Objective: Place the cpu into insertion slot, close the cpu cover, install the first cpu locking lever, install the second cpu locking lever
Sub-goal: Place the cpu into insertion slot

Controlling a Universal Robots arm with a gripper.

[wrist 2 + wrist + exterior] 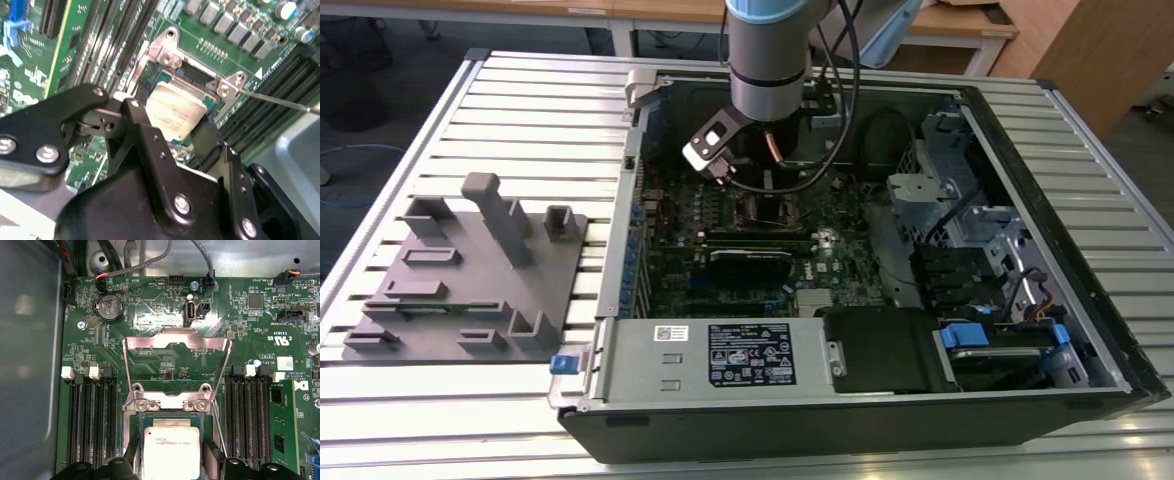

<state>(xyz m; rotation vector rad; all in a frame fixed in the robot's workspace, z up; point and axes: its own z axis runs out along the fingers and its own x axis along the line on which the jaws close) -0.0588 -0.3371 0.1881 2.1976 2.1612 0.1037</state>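
Observation:
The cpu [171, 452], a flat square chip with a dull silver top, sits between my gripper's [171, 462] two black fingers, right at the insertion slot [170, 419]. In the second wrist view the cpu [175, 112] looks to lie in the dark socket [167, 77], with a finger [134, 107] near each side and my gripper [170, 120] part open around it. The cpu cover [177, 340] stands swung open behind the socket. In the exterior view my arm [767, 60] reaches down into the open computer case above the green board.
Long black memory slots [92, 425] flank the socket on both sides. A thin wire lever [280, 100] juts out beside it. The power supply [720, 355] and drive cages [987, 250] line the case. A grey fixture [460, 280] stands on the slatted table.

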